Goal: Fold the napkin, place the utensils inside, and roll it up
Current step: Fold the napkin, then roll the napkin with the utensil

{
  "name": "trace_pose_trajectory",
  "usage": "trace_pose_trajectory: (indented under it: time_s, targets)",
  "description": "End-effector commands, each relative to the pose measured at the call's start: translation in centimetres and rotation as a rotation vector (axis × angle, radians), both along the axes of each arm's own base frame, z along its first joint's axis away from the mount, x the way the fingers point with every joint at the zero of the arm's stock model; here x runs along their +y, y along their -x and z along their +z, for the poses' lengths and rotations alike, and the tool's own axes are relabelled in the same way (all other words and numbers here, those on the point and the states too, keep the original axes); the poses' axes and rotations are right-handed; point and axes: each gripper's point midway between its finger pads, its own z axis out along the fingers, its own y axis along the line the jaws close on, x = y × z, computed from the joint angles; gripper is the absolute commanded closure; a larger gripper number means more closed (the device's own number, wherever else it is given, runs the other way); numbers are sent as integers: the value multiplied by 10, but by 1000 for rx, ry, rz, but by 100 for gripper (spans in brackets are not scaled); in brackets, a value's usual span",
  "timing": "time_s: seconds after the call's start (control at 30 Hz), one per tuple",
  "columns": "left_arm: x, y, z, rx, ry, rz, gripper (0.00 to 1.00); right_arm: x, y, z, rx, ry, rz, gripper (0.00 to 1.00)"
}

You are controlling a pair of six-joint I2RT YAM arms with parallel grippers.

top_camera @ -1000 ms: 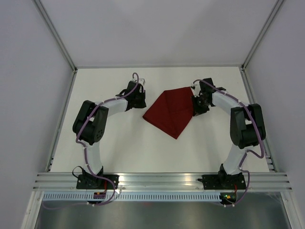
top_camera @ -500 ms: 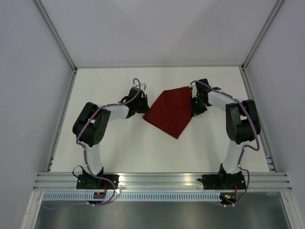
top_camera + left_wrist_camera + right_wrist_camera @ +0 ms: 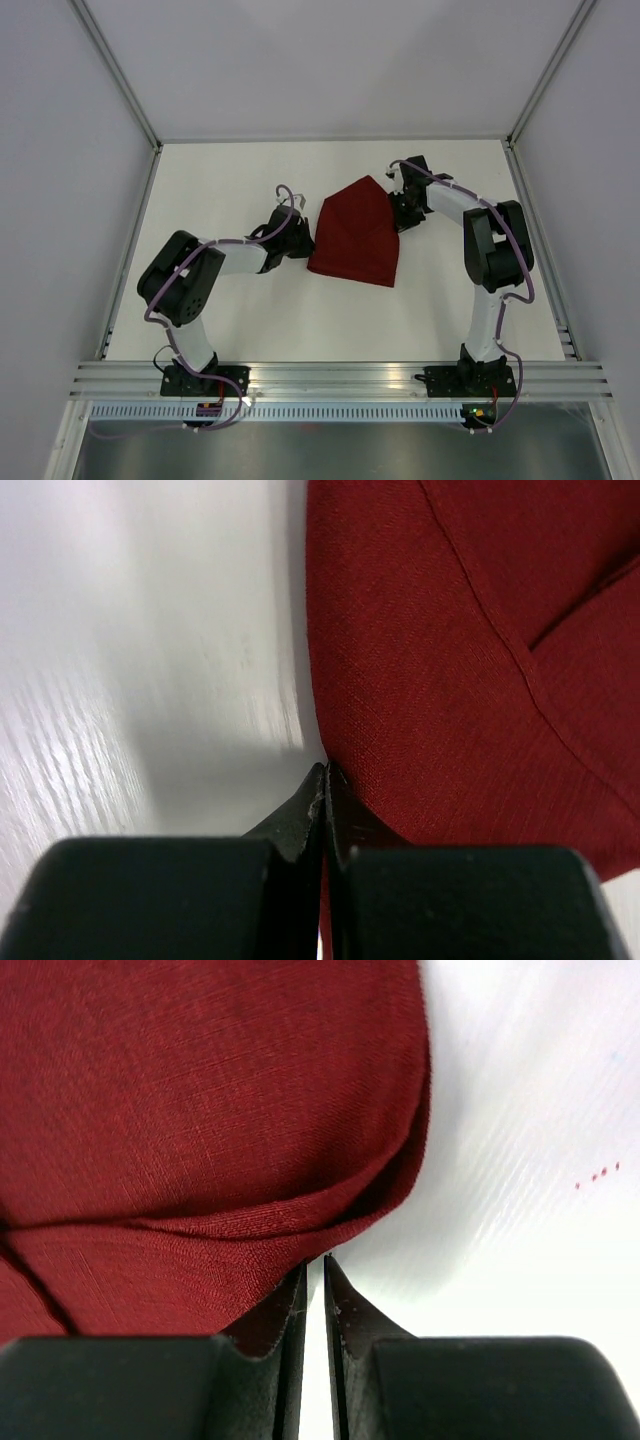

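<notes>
The dark red napkin (image 3: 355, 235) lies folded on the white table, between my two arms. My left gripper (image 3: 306, 243) is shut, and its tips (image 3: 326, 770) rest against the napkin's (image 3: 470, 660) left edge, with no cloth pinched between them. My right gripper (image 3: 400, 212) stands at the napkin's upper right edge. Its jaws are a narrow slit apart (image 3: 315, 1260), bare table shows through the gap, and the napkin's (image 3: 200, 1090) doubled fold lies just past the tips. The utensils are out of view.
The white table (image 3: 230, 320) is walled in by pale panels on three sides. A metal rail (image 3: 340, 378) carrying both arm bases runs along the near edge.
The napkin has turned and shifted, its long side now pointing nearly toward the near edge. My left gripper slid back and right to its left edge. My right gripper moved forward and left along the right edge.
</notes>
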Motion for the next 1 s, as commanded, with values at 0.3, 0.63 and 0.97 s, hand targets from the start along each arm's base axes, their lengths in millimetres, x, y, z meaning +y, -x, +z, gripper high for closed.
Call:
trace_pose_trajectory:
  time_s: [0.3,0.63,0.97]
  targets:
    - [19,45,-15,35,-5,75,98,10,1,-16,21,58,26,84]
    - [39,44,36,-108,19,138,90,9,-3,33,-106,17,-12,73]
    - [39,44,165,-387,273,70,50,-20,0,171,-539,0,10,70]
